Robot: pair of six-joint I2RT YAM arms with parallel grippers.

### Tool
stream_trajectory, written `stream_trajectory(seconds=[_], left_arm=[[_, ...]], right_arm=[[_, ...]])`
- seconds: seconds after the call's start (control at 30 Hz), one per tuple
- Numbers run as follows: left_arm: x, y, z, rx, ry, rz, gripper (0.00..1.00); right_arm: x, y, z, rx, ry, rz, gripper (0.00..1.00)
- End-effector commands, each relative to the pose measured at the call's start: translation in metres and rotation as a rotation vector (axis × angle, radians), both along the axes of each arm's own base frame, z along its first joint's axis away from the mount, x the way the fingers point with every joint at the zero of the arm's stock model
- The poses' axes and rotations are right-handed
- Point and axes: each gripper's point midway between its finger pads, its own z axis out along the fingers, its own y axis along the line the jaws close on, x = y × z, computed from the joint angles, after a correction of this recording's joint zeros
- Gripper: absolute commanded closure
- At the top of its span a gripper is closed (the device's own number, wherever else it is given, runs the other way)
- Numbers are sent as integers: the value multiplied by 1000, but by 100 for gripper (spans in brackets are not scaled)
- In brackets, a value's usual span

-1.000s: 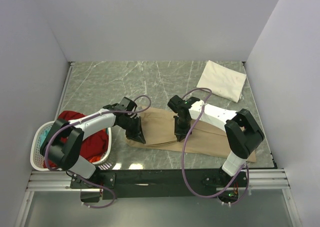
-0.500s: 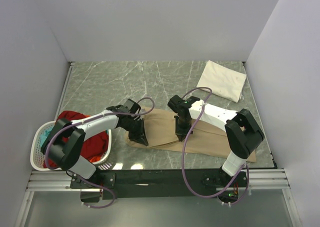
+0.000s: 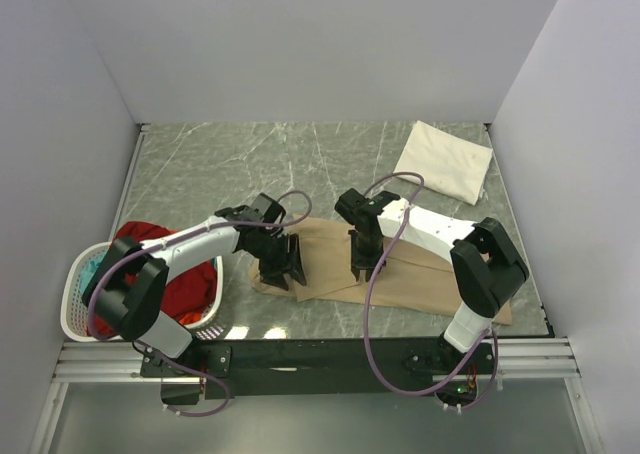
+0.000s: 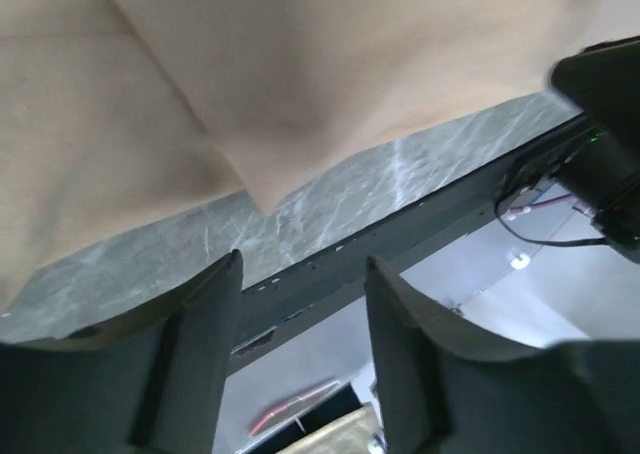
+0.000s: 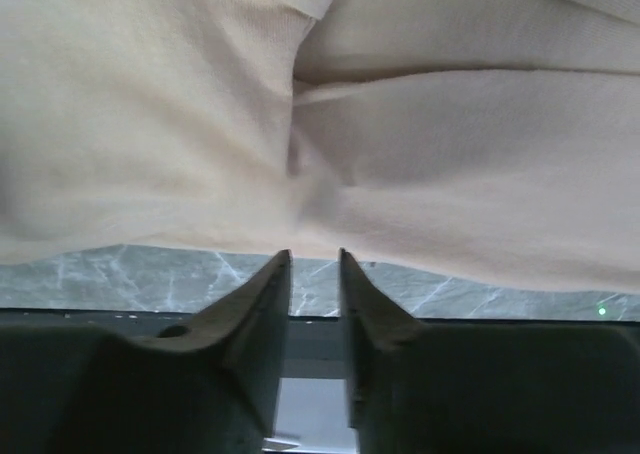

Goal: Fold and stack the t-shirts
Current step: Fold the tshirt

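Note:
A tan t-shirt (image 3: 320,259) lies partly folded along the table's front edge. My left gripper (image 3: 283,270) stands open at its left end, just above the cloth. In the left wrist view the fingers (image 4: 205,354) have nothing between them, and the tan t-shirt (image 4: 300,74) lies beyond the tips. My right gripper (image 3: 362,266) is over the shirt's middle. Its jaws are a narrow gap apart and empty, at the near hem of the tan t-shirt (image 5: 200,124). A cream-white t-shirt (image 3: 445,161), folded to a flat rectangle, lies at the back right.
A white laundry basket (image 3: 72,286) stands at the left front with a red shirt (image 3: 185,284) and a bit of teal cloth (image 3: 90,267) in it. Grey walls close in the marble table (image 3: 230,164) on three sides. A black rail runs along the front edge.
Both grippers were shut on the tan shirt and have opened, letting it go. The left gripper shifted slightly to the right; the right arm stayed put.

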Motion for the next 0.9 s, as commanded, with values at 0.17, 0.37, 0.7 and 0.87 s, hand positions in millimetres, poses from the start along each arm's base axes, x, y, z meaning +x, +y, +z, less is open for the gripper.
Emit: stream_trajectory(seconds=[0.17, 0.37, 0.7, 0.87], left_arm=[[95, 40, 70, -19, -247, 170, 34], [153, 64, 75, -17, -299, 278, 31], [204, 63, 41, 38, -269, 331, 33], [213, 57, 20, 24, -246, 338, 34]], right_arm=[[28, 1, 46, 86, -129, -48, 51], [47, -37, 54, 107, -189, -162, 48], [60, -131, 41, 43, -273, -415, 48], [57, -167, 25, 15, -263, -515, 48]])
